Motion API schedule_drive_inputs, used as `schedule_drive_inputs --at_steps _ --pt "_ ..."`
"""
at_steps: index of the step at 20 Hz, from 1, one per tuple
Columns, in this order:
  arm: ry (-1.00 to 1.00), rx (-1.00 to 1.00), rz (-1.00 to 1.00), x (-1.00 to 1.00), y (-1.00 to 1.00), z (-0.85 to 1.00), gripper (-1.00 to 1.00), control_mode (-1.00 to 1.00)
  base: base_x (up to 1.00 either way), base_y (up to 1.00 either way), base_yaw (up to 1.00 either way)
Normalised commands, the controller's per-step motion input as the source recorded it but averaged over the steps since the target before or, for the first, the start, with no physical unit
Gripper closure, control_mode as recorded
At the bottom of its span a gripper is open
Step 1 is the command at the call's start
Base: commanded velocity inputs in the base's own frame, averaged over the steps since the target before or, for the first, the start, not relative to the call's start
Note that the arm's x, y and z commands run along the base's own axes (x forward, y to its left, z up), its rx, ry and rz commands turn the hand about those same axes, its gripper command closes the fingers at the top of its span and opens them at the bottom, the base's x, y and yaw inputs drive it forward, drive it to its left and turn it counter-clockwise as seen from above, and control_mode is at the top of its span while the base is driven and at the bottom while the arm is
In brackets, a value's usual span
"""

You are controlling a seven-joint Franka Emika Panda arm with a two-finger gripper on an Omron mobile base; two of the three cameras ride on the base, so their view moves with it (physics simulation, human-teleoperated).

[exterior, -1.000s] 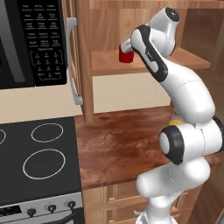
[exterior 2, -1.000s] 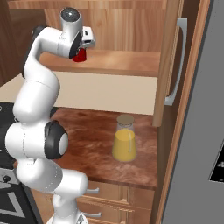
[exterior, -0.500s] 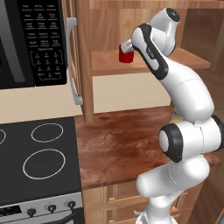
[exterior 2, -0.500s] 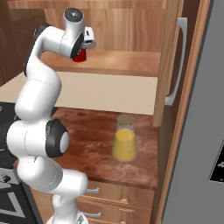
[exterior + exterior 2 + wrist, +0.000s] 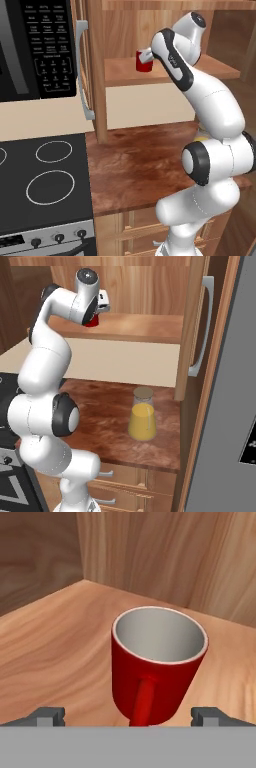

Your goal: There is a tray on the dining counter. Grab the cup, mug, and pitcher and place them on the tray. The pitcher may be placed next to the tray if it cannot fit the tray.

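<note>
I am on the mug step: my claw (image 5: 128, 717) stands wide open and empty, fingertips either side of the small red cylindrical mug (image 5: 156, 664), upright mid-shelf on the wooden cabinet shelf (image 5: 120, 75). Next I should ease forward, then close.

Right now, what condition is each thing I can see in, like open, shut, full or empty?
Mug: upright on the cabinet shelf, empty, handle toward the claw.
Claw: open, fingertips either side of the mug, not gripping.
Pitcher: upright on the countertop, yellow-orange in its lower body.
Cabinet door: swung open.
Microwave: door shut.
</note>
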Motion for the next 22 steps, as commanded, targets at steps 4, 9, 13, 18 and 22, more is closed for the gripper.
schedule_drive_inputs --at_steps 4,9,13,18,22 --pt "0.00 0.00 0.02 0.04 0.00 -0.09 -1.00 -1.00 0.00 0.00 0.00" --pt "-0.02 0.00 0.01 0.11 0.00 -0.09 -1.00 -1.00 0.00 0.00 0.00" --pt "0.00 0.00 0.00 0.17 0.00 0.00 -1.00 -1.00 0.00 0.00 0.00" --pt "0.00 0.00 0.00 0.16 0.00 0.00 -1.00 -1.00 0.00 0.00 0.00" --pt "0.00 0.00 0.00 0.10 0.00 0.00 -1.00 -1.00 0.00 0.00 0.00"
